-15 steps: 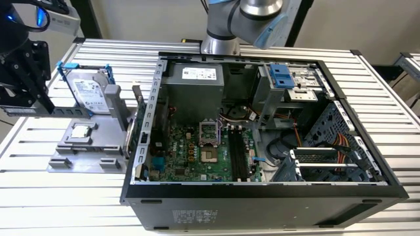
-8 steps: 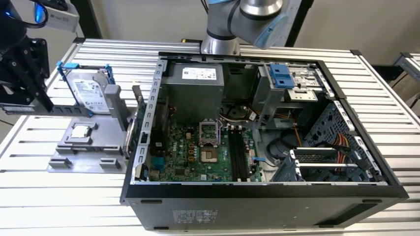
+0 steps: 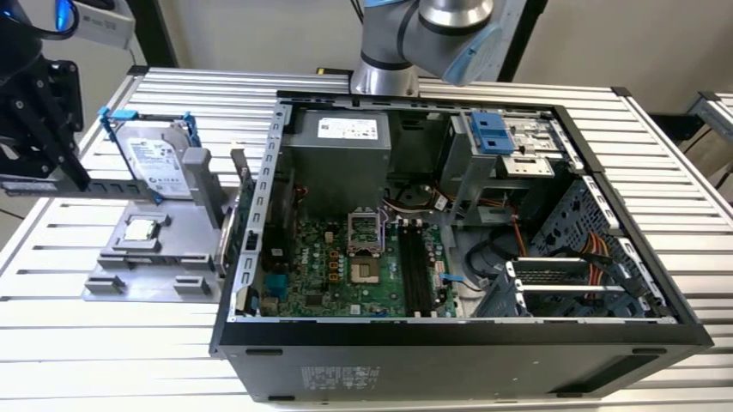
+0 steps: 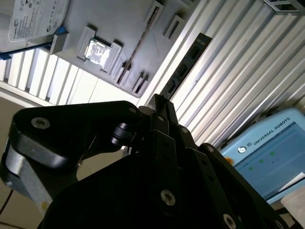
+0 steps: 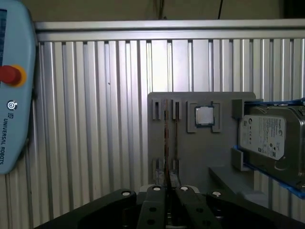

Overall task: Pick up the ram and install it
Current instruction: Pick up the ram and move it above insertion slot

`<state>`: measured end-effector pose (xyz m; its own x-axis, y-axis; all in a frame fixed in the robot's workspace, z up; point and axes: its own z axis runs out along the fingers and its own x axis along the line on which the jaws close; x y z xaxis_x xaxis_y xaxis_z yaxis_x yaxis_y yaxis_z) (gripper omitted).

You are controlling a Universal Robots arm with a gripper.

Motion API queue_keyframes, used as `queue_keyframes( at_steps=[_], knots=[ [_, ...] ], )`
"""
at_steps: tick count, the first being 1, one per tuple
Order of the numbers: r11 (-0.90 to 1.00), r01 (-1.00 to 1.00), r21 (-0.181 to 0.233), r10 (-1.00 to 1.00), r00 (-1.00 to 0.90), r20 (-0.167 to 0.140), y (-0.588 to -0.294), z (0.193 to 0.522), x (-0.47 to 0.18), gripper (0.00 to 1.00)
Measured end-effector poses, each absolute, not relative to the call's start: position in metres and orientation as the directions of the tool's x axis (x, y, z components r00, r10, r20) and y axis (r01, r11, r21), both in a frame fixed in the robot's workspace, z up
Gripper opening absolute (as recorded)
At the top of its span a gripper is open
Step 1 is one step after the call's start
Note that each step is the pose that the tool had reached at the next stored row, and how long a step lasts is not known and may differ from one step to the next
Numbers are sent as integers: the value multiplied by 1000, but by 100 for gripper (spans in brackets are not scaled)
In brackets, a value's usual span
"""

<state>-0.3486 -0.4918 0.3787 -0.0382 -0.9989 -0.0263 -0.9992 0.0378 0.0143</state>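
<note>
Though only its black links and fingers show in the first wrist view, the end effector [image 5: 169,188] has its fingers drawn together with the ram between them. It holds the ram [image 5: 165,138] by its fingertips. The ram is held clear of a grey holder [image 5: 190,157]. It is seen edge-on as a thin line, so its chips and label cannot be made out. A second thin line just beside it is too slight to identify.

The same holder carries a small square silver chip [image 5: 204,116] in a recess. A silver hard drive [image 5: 267,138] with blue rails sits at its far end, partly cut off by the frame. The holder rests on a ribbed metal worktop [image 5: 95,119], where a pale blue control tablet [image 5: 14,95] is also cut off.

In the exterior view an open computer case [image 3: 458,330] lies just beside the holder, on the exterior view's right. It holds a green circuit board [image 3: 332,266], long black slots [image 3: 414,266], a grey box and cables.
</note>
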Motion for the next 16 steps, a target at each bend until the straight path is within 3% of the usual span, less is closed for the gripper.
queue_keyframes(
  at_steps=[16],
  knots=[
    [38, -999, 14, -999, -38, -27, -492, 390, -349, 0]
  ],
)
